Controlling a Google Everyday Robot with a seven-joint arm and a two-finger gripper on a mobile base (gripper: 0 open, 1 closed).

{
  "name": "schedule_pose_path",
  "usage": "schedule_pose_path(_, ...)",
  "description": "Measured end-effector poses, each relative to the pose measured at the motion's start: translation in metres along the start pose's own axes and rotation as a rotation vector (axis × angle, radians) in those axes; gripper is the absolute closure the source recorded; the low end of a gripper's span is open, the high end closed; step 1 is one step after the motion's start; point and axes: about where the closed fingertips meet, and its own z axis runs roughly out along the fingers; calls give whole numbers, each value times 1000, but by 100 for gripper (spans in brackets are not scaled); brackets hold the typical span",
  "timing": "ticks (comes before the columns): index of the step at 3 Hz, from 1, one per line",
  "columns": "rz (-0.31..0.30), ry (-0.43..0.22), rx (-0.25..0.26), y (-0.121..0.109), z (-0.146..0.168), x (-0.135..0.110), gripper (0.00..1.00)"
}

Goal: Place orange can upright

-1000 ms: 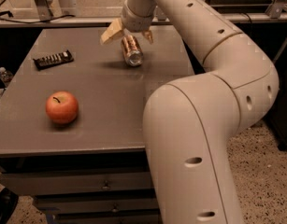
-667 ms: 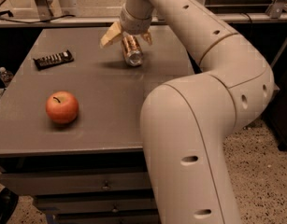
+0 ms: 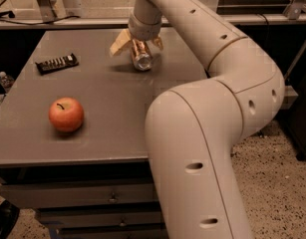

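Observation:
The orange can (image 3: 141,57) is at the back middle of the grey table (image 3: 112,113). It is tipped over, with its silver end facing the camera. My gripper (image 3: 138,45) hangs right over it from above. The tan fingers (image 3: 119,44) are spread to either side of the can, wider than the can itself, so the gripper is open. The can's upper part is hidden behind the wrist.
A round orange-red apple (image 3: 66,114) sits at the front left of the table. A flat black object with pale markings (image 3: 56,63) lies at the back left. My arm's big white elbow (image 3: 202,148) fills the right foreground past the table's right edge. Drawers sit below the tabletop.
The arm's elbow has drifted a little to the left. The gripper and the can stay in nearly the same place.

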Motion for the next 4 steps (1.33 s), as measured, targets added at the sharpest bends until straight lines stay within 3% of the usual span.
schedule_pose_path(1, -16, 9, 22, -3, 5, -2, 18)
schedule_pose_path(3, -29, 7, 39, -3, 6, -7, 65)
schedule_pose_path(4, -12, -16, 39, -8, -10, -11, 87)
